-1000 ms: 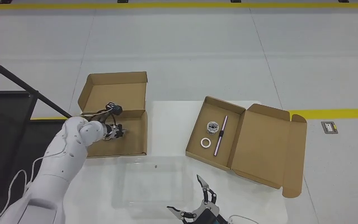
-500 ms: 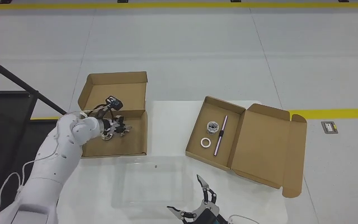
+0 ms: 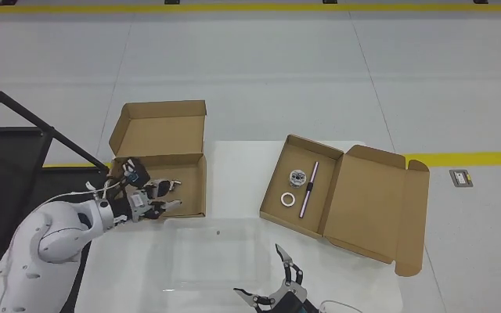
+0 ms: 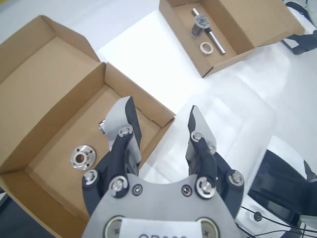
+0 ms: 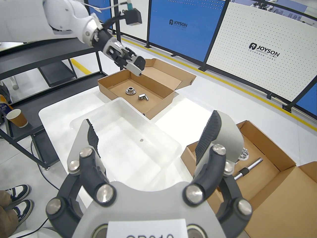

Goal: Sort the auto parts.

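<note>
On the white table (image 3: 235, 168), the left gripper (image 4: 161, 115) hangs partly open and empty over the left box's (image 4: 131, 87) near wall. 1 flange (image 4: 83, 158) and 1 bracket (image 5: 143, 97) lie inside, just beside its fingers. The right gripper (image 5: 151, 125), also open and empty, hovers above the clear tray (image 5: 81, 122).

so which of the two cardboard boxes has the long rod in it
The box away from the left gripper: the rod lies beside a ring there; the other box holds a flange.
</note>
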